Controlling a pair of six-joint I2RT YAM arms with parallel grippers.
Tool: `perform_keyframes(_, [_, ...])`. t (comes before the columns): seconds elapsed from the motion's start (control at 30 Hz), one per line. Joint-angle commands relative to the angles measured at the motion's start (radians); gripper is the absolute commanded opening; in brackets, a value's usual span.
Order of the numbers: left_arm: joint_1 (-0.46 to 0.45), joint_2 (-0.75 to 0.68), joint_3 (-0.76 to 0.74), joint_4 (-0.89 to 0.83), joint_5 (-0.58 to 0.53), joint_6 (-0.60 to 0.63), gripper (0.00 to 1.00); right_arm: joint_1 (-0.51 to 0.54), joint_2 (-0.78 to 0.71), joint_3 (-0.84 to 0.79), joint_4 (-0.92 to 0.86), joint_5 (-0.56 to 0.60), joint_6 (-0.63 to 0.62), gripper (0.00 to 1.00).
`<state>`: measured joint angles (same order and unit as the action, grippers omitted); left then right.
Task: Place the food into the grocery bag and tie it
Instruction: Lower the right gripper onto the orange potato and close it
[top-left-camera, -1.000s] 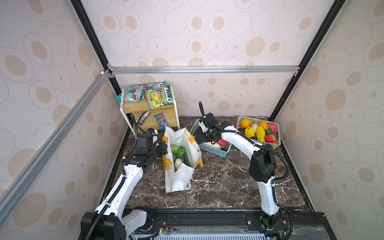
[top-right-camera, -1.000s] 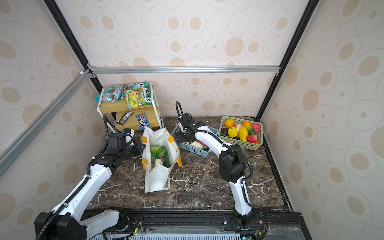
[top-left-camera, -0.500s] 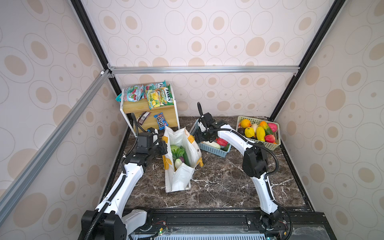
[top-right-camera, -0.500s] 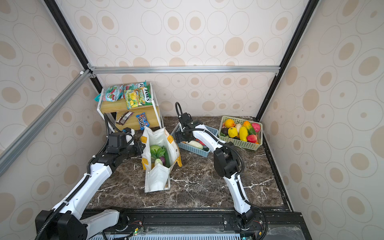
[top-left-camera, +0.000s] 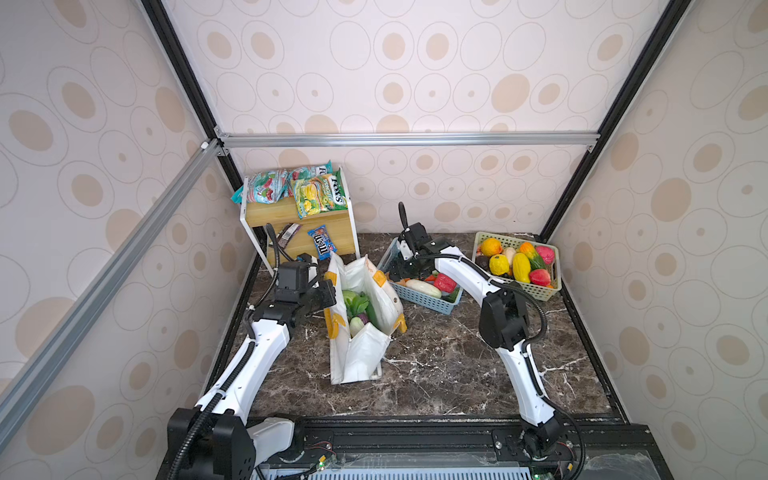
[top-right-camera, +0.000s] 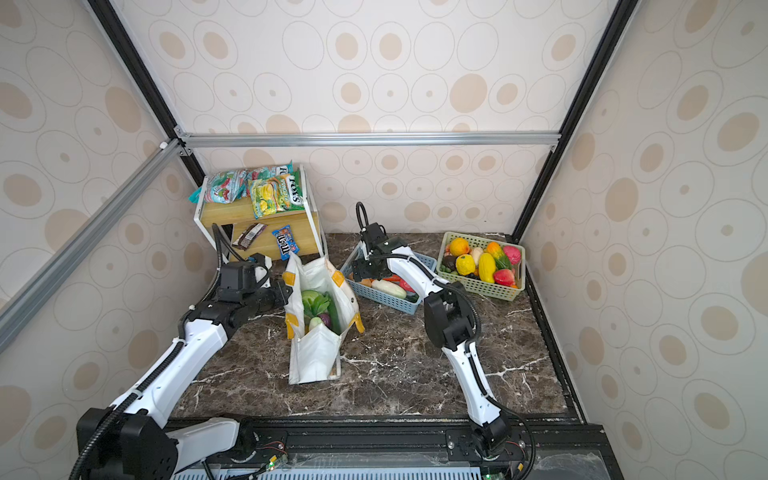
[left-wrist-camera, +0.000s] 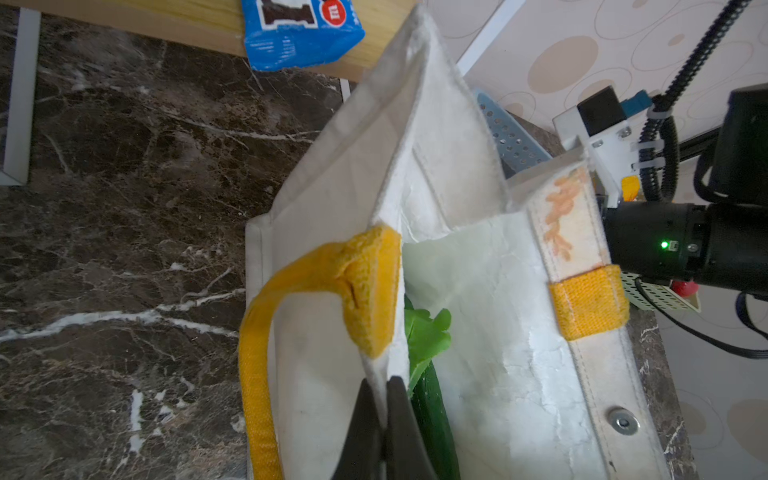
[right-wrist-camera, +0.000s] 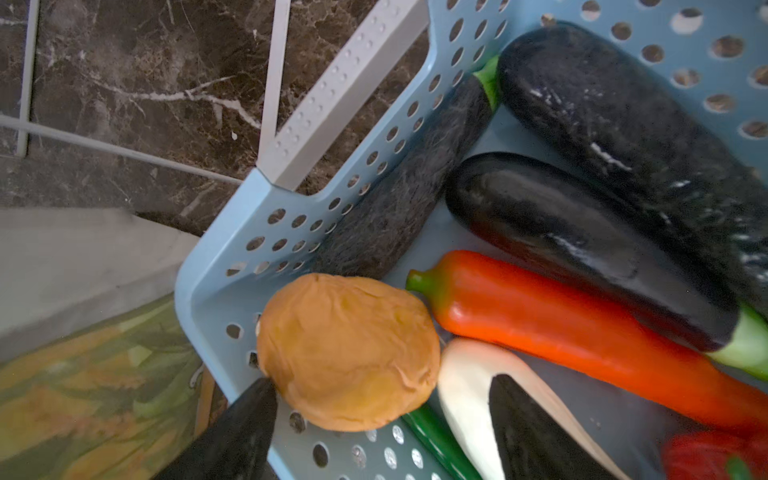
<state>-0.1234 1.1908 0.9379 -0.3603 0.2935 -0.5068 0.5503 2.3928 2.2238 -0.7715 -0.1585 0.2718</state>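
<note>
Greens (top-left-camera: 357, 305) fill the white grocery bag (top-left-camera: 359, 361), which stands open on the bench (top-left-camera: 449, 365). We see the left tool (left-wrist-camera: 384, 399) pinched shut on its rim. The blue basket (right-wrist-camera: 216, 266) holds eggplants (right-wrist-camera: 582, 232), a red pepper (right-wrist-camera: 582, 324), a white radish (right-wrist-camera: 461, 382) and the brown-orange round one (right-wrist-camera: 349, 353). Our right tool (right-wrist-camera: 384, 380) straddles that round one, jaws wide, gripping nothing. The M&M's packet (top-left-camera: 322, 246) sits on the wooden shelf (top-left-camera: 266, 208).
</note>
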Motion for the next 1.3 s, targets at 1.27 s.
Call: perform_keyframes(1.27, [0.006, -0.014, 0.039, 0.017, -0.007, -0.010, 0.00, -0.044, 0.003, -0.035, 0.010, -0.014, 0.009, 0.79])
